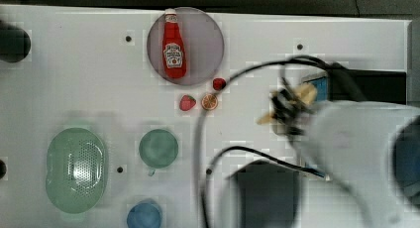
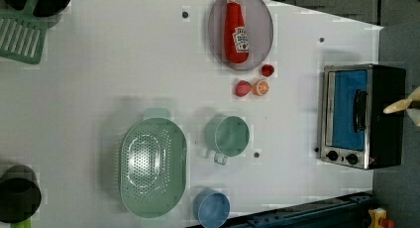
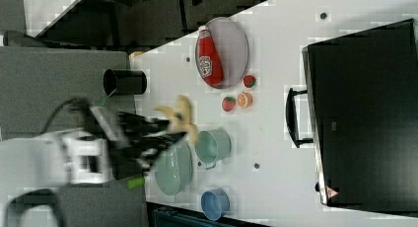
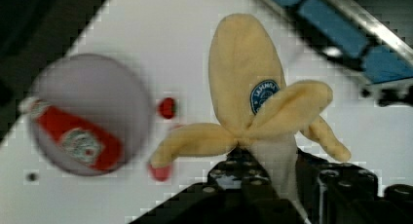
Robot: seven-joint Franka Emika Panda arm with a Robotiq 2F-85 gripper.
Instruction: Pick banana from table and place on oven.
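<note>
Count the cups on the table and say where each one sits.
2. A green cup sits near the table's middle, at the colander's right in the left view. A blue cup sits at the table's lower edge in the left view. The arm in the top view may hide more.

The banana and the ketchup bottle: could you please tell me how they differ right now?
The banana is pale yellow, with peel flaps spread; the ketchup bottle is red with a white cap. The banana is held off the table in the claw; the bottle lies flat on a round plate. Both are toy food items.
</note>
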